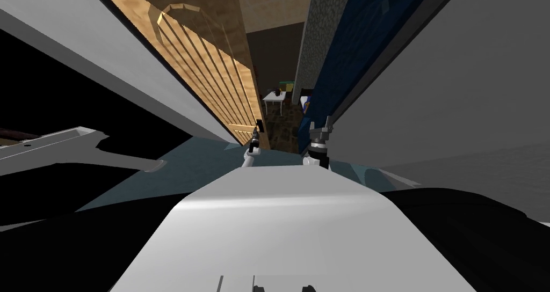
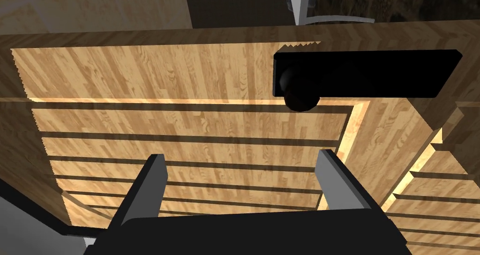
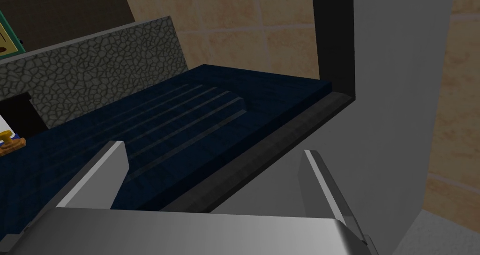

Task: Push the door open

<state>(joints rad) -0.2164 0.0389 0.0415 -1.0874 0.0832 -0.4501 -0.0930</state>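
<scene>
— Two fingers, left gripper: state?
— Spread wide, nothing between them, aimed at the slatted wooden door. Whether the tips touch it, I cannot tell. Black knob on its black plate lies beyond the tips, toward the door's free edge.
— Right gripper?
— Likewise wide and empty, facing a dark blue door and its dark frame.
— Location, from the head?
— Wooden door at eleven o'clock, standing partly open. Blue door at one o'clock. Gap at twelve, with a small white table beyond.
— Handling note for the push?
— A judgement: press the panel on the knob side, far from the hinges, for leverage. Meet it squarely so a tip does not catch in a slat groove. Follow the swing with the arm rather than jabbing.
</scene>
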